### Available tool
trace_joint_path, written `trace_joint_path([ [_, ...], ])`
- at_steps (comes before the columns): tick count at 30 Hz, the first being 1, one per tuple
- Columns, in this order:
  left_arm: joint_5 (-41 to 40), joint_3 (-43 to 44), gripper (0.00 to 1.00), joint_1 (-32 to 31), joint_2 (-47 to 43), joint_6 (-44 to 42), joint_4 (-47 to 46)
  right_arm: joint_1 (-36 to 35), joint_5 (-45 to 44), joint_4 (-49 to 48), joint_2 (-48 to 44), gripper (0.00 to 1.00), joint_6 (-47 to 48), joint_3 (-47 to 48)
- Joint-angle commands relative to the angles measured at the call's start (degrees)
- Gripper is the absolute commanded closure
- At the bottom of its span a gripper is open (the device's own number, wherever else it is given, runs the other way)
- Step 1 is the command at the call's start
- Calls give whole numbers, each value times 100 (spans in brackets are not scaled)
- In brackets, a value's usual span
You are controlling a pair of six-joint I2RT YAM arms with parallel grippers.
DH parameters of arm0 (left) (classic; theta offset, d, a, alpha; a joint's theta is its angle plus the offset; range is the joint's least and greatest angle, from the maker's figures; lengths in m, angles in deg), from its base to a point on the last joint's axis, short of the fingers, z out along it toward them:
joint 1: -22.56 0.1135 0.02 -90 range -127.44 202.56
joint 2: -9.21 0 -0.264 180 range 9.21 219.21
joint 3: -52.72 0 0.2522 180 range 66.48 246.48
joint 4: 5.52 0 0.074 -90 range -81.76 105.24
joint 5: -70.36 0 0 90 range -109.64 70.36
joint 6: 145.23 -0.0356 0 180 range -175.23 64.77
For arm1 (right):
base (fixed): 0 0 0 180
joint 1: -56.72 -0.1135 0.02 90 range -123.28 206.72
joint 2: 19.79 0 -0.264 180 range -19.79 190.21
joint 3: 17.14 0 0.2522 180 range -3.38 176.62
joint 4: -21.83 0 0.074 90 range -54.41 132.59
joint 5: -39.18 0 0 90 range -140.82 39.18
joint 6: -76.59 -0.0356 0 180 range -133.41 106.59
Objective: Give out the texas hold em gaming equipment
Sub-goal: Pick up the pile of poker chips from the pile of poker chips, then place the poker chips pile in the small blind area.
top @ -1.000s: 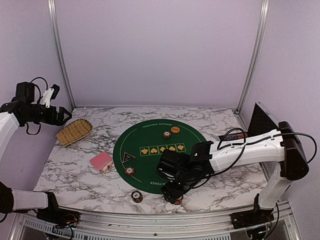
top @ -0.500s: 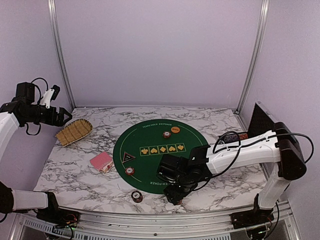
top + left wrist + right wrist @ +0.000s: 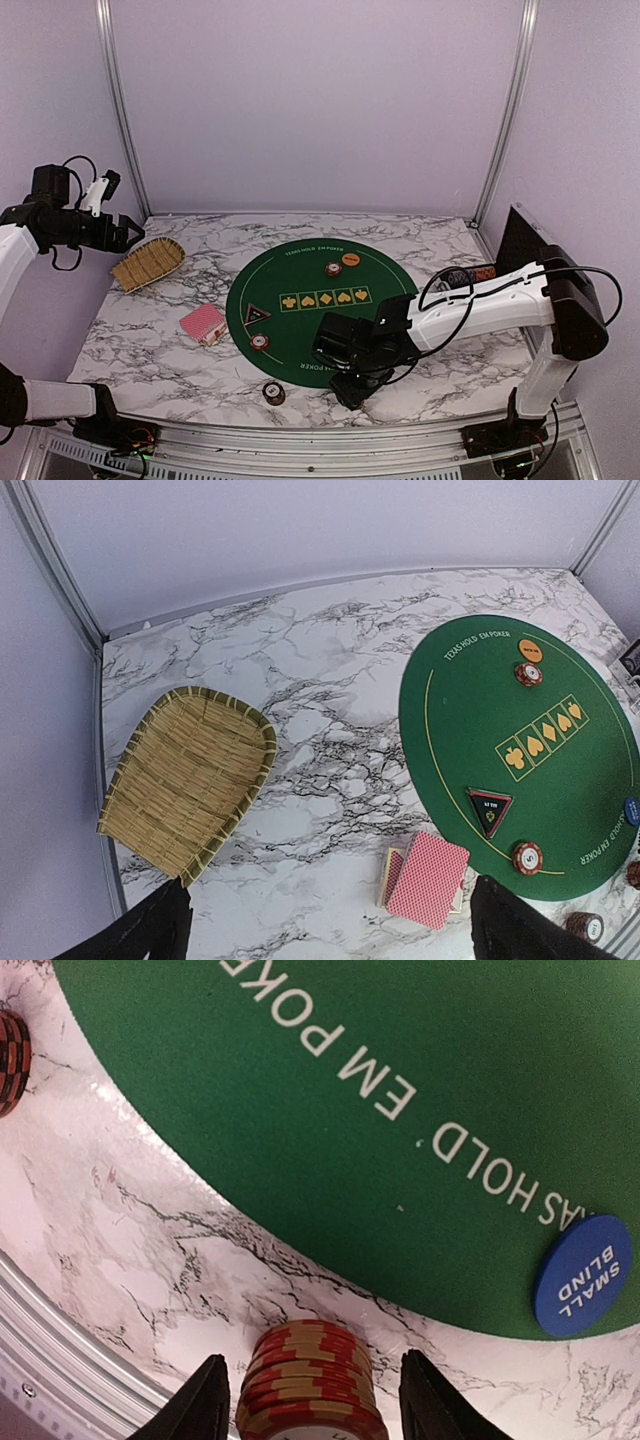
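Broadly, the marble table (image 3: 150,350) carries the round green mat (image 3: 390,280), and the largest hazard belongs to the largest mover: the right arm (image 3: 480,300) reaches low across the mat's near rim, so a careless lift or swing could drag wrist or cable over the felt and shove what lies there. The left gripper (image 3: 127,232) hangs high at the far left, above the tan basket (image 3: 190,780), jaws spread wide and holding nothing, so it poses no threat where it is. The deck of pink-backed cards (image 3: 428,878) lies on the marble just left of the mat, well apart from the work.

At the near edge, the right gripper (image 3: 312,1400) straddles a stack of red chips (image 3: 310,1370) standing on the marble just off the mat. Its jaws stand apart, with a sliver of marble showing on each side, so nothing is gripped yet. The stack looks tall and loose: pads meeting it off-centre or too high would likely take only the upper chips and topple the rest. The metal rail (image 3: 60,1350) is near — a spilled chip could roll over it. The blue small-blind button (image 3: 583,1275) sits on the felt's rim near the stack, where a finger swept sideways could nudge it.
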Motion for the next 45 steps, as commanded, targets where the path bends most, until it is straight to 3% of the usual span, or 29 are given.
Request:
trace_joint_path([
  [1,82,159,1,28,-21,-32,126,-43,-48,-89,2,46,-19,23],
  [11,102,166,1,28,5,-35,128,-42,-44,11,-44,60,-19,99],
  [33,149,142,1,28,7,-46,127,-3,-8,488,-222,66,8,675],
  [39,184,124,1,28,13,-33,125,853,-213,482,-556,72,156,454],
  [45,136,133,1,28,-37,-47,132,1809,-343,301,-794,71,409,313],
])
